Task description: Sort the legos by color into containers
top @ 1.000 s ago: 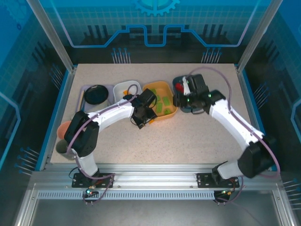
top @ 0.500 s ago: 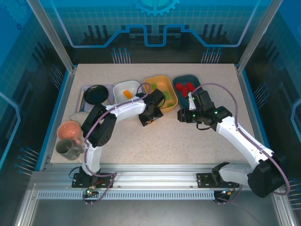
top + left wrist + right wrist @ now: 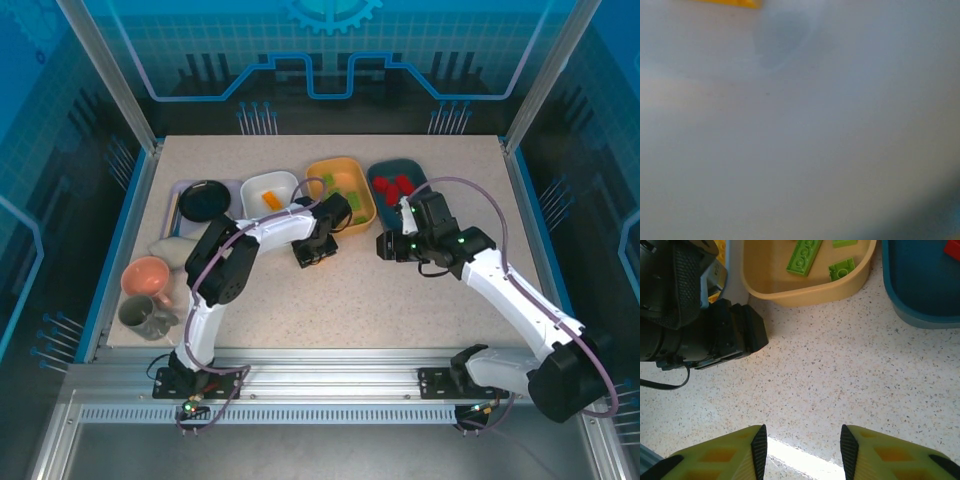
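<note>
Orange legos [image 3: 272, 200] lie in the white container [image 3: 252, 184]. Green legos [image 3: 352, 203] lie in the orange container [image 3: 337, 166], and red legos [image 3: 397, 185] in the dark teal container [image 3: 381, 171]. My left gripper [image 3: 309, 252] hangs low over the table just in front of the orange container; its fingers are not distinguishable. The left wrist view is a pale blur with an orange sliver [image 3: 730, 2] at the top. My right gripper [image 3: 802, 436] is open and holds nothing, above bare table in front of the teal container [image 3: 920, 295] and the green legos [image 3: 804, 255].
A lavender tray with a black plate [image 3: 205, 200] stands at the back left. A pink cup [image 3: 150, 275] and a grey mug [image 3: 145, 315] sit at the left edge. The left arm's black wrist [image 3: 715, 335] is close to the right gripper's left side.
The right gripper has pulled back from over the teal container to the table in front of it. The left arm's elbow swung right; its gripper stayed by the orange container.
</note>
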Controlling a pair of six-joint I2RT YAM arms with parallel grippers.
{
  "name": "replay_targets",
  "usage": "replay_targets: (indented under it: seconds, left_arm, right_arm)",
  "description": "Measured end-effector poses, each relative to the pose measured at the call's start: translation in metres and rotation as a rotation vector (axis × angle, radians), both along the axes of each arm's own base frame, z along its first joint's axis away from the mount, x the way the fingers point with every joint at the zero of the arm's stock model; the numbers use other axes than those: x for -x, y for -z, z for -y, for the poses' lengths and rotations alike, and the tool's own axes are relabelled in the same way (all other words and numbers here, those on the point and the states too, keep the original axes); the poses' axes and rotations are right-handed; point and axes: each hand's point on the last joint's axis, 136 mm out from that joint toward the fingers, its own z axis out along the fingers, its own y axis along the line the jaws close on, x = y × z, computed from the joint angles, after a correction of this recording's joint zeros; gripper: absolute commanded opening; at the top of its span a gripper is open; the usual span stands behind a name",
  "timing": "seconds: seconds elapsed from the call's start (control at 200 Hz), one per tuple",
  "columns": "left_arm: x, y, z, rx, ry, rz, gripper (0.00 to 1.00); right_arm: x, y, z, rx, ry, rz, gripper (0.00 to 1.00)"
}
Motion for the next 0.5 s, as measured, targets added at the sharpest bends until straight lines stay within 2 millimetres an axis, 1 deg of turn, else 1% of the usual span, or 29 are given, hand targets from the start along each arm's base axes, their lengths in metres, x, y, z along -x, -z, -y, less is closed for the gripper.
replay_targets:
  seconds: [0.035, 0.09, 0.19, 0.28, 0.345, 0.375, 0.41, 0.445, 0.5]
  left_arm:
    - [0.0, 0.0, -0.001, -0.003, 0.002, -0.001, 0.33]
    - [0.001, -0.001, 0.001, -0.005, 0.006, 0.003, 0.3]
    - [0.004, -0.003, 0.003, -0.006, 0.013, 0.013, 0.29]
    - [0.017, -0.012, 0.003, 0.002, 0.028, 0.013, 0.28]
    - [0.027, -0.028, 0.006, 0.028, 0.041, 0.025, 0.28]
    - [0.031, -0.039, 0.008, 0.044, 0.046, 0.036, 0.28]
    - [0.034, -0.055, 0.009, 0.066, 0.053, 0.055, 0.28]
    - [0.035, -0.074, 0.009, 0.095, 0.056, 0.086, 0.28]
    - [0.032, -0.101, 0.006, 0.137, 0.056, 0.136, 0.28]
  right_arm:
    - [0.0, -0.001, 0.0, -0.002, -0.001, 0.001, 0.45]
    - [0.001, -0.002, 0.0, -0.004, -0.001, 0.004, 0.45]
    - [0.002, -0.005, 0.001, -0.007, -0.002, 0.01, 0.45]
    - [0.005, -0.012, 0.002, -0.013, -0.002, 0.02, 0.45]
    - [0.006, -0.022, 0.0, -0.027, -0.008, 0.037, 0.47]
    - [0.006, -0.028, -0.001, -0.037, -0.012, 0.049, 0.49]
    - [0.006, -0.036, -0.002, -0.053, -0.018, 0.066, 0.52]
    - [0.007, -0.042, -0.004, -0.07, -0.026, 0.081, 0.55]
    - [0.008, -0.052, -0.009, -0.11, -0.045, 0.106, 0.58]
